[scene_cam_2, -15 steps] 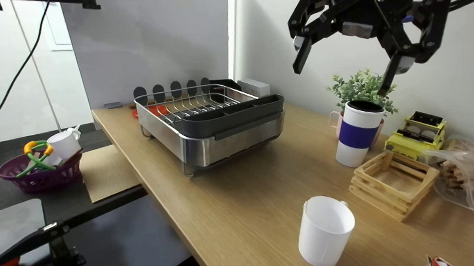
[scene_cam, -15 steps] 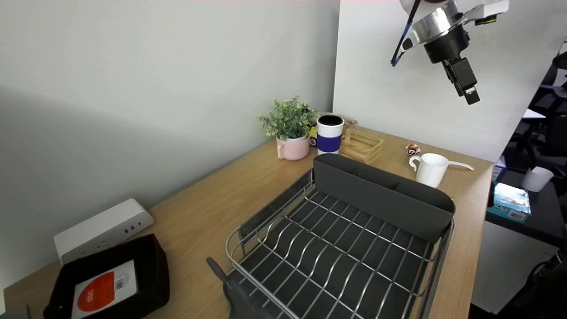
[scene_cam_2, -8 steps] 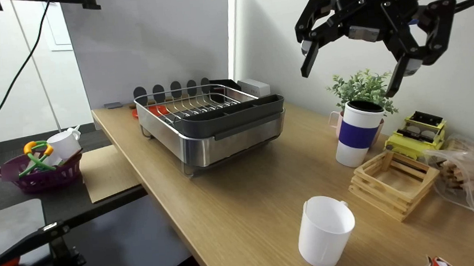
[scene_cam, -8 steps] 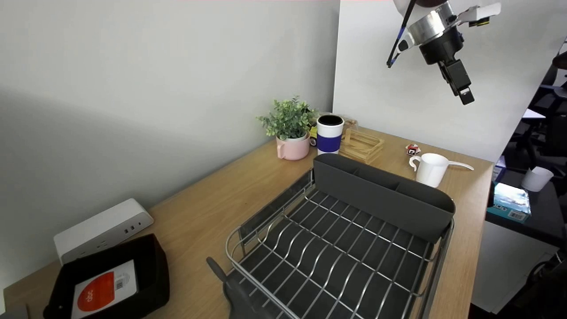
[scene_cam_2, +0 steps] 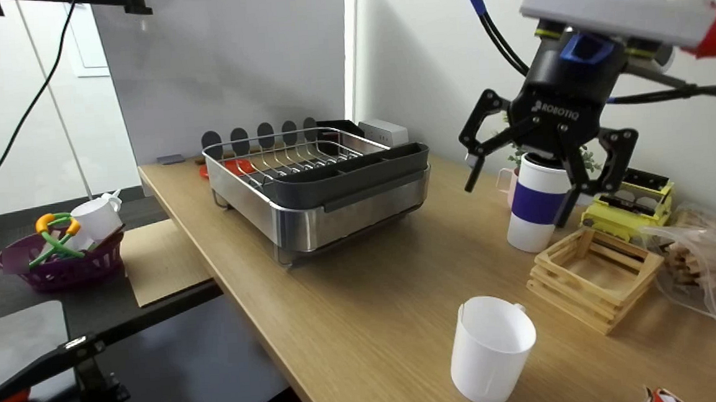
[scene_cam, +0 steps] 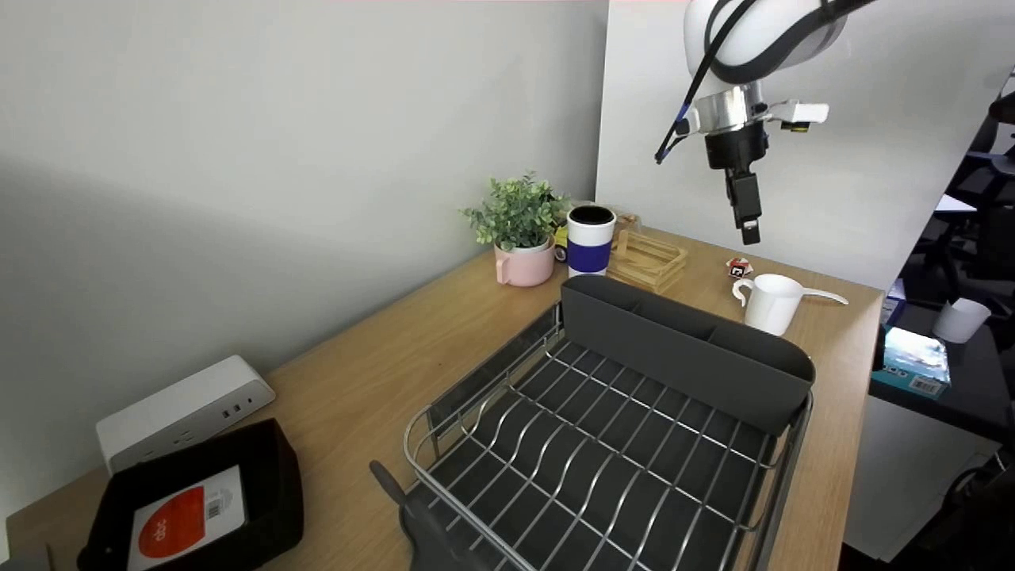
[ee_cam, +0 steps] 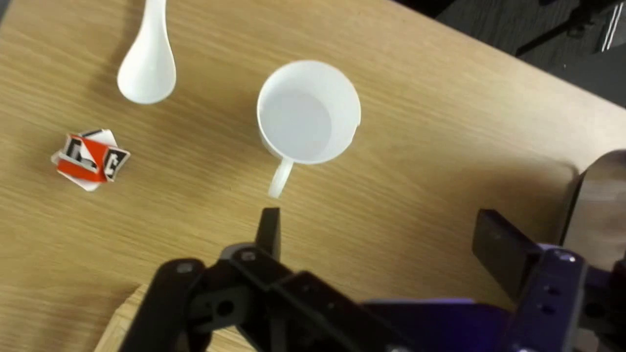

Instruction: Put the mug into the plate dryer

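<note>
The plain white mug stands upright on the wooden table in both exterior views [scene_cam: 771,306] [scene_cam_2: 490,357]. In the wrist view the mug [ee_cam: 305,115] lies above the fingertips, its handle pointing toward the left finger. My gripper [scene_cam_2: 515,204] is open and empty, above the table and apart from the mug. It also shows edge-on in an exterior view [scene_cam: 750,231] and at the bottom of the wrist view [ee_cam: 379,215]. The plate dryer, a grey wire rack with a dark utensil holder, stands on the table in both exterior views [scene_cam: 682,349] [scene_cam_2: 365,219]. Its end shows at the wrist view's right edge [ee_cam: 599,205].
A white spoon [ee_cam: 149,73] and a red-white paper piece [ee_cam: 85,159] lie near the mug. A white cup with a blue band [scene_cam_2: 535,209], a wooden crate [scene_cam_2: 593,280], a yellow toy [scene_cam_2: 629,206] and a potted plant [scene_cam: 523,230] stand along the wall side.
The arm has come down toward the table, and the gripper now points more steeply downward. It has stayed open. The mug and the plate dryer have not moved.
</note>
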